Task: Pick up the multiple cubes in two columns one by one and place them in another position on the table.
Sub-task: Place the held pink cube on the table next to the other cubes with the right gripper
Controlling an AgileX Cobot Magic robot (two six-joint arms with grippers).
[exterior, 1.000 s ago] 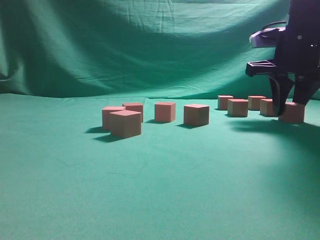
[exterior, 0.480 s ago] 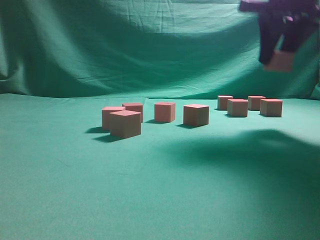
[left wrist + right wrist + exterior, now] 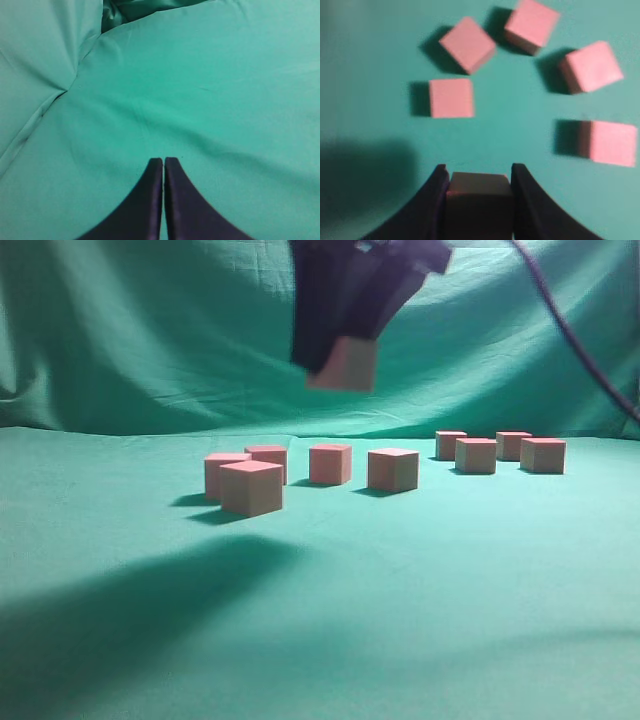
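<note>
My right gripper (image 3: 340,365) is shut on a pinkish-red cube (image 3: 346,365) and holds it high above the table (image 3: 320,620), over the left group of cubes. In the right wrist view the held cube (image 3: 479,200) sits between the jaws (image 3: 479,175), with several cubes (image 3: 451,98) on the cloth below. The left group (image 3: 251,486) has several cubes; the right group (image 3: 476,455) has several more at the back right. My left gripper (image 3: 163,161) is shut and empty over bare green cloth; it does not show in the exterior view.
A green cloth backdrop (image 3: 150,340) hangs behind the table. A dark cable (image 3: 575,335) runs down at the upper right. The arm's shadow (image 3: 130,600) falls on the front left cloth. Folds of cloth (image 3: 55,75) lie at the left wrist view's left.
My right gripper lifted the cube from the right group's near end, rose and swung far left. It now hangs above the left group. The left gripper's earlier state is not shown.
</note>
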